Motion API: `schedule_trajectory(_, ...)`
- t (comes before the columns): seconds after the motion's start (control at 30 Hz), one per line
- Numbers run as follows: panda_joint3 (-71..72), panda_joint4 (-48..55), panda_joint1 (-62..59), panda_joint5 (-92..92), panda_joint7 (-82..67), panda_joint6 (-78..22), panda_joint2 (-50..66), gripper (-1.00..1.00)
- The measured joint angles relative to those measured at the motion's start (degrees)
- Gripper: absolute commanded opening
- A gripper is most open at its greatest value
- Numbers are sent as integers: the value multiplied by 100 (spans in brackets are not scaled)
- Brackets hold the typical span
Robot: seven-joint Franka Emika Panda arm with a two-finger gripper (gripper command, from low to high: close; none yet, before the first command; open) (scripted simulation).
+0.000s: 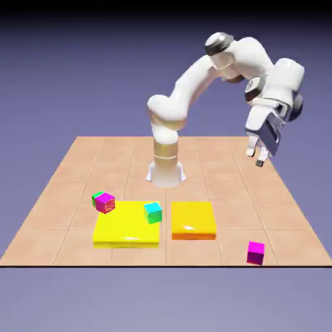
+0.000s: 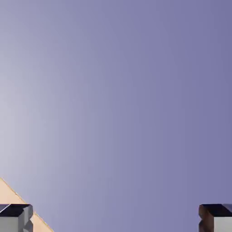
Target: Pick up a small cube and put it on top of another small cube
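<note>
Hanging high over the tan tiled bench (image 1: 78, 168) at the exterior view's right, the white arm's two-finger claw (image 1: 256, 157) is spread wide and grips nothing; the hand view shows its grey fingertips (image 2: 16, 217) far apart against blue-violet backdrop. The small plain magenta cube (image 1: 255, 252) rests on the bench near the front right corner, well below the claw and nearer the camera, so a long descent toward the front edge is probably needed.
</note>
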Motion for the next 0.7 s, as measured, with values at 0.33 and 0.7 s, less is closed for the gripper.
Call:
schedule_trajectory(0.33,2076,1079,-1680,506,-916,-1021,-398,0)
schedule_trajectory(0.7,3618,1776,-2887,1306,-1792,-1507,-1103,0)
